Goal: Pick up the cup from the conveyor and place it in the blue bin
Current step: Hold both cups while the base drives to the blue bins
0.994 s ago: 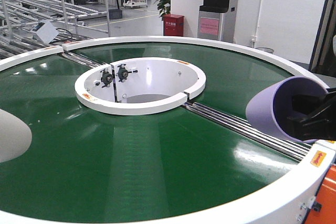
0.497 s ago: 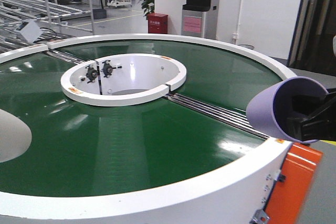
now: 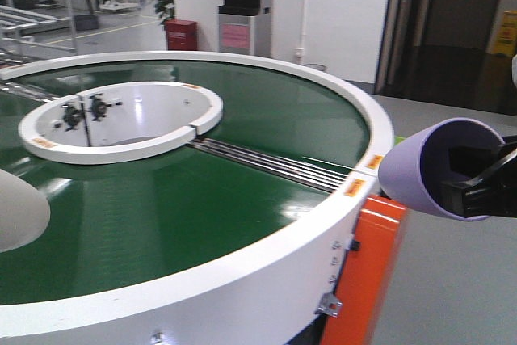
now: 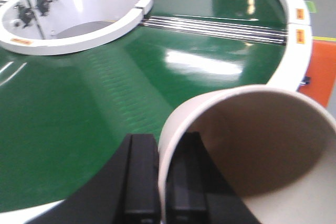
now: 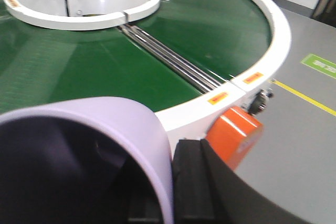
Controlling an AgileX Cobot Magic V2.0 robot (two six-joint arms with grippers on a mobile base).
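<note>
The right end effector (image 3: pixel 483 185) pinches the wall of a lilac paper cup (image 3: pixel 414 169) lying on its side, one finger inside the mouth and one outside. The cup hangs just beyond the white outer rim (image 3: pixel 266 272) of the large ring-shaped conveyor with the glossy dark-green belt (image 3: pixel 226 199), over the grey floor (image 3: pixel 452 296) and beside an orange side panel (image 3: pixel 363 264). The left end effector (image 4: pixel 161 182) is likewise clamped on the wall of a cream paper cup (image 4: pixel 252 145), held over the belt. The grab looks done for both arms, so the carry to the bin is the step in hand. The bright-blue plastic bin shows in no view; the next move calls for bringing it into sight, lining a cup over its opening, then spreading the fingers
</note>
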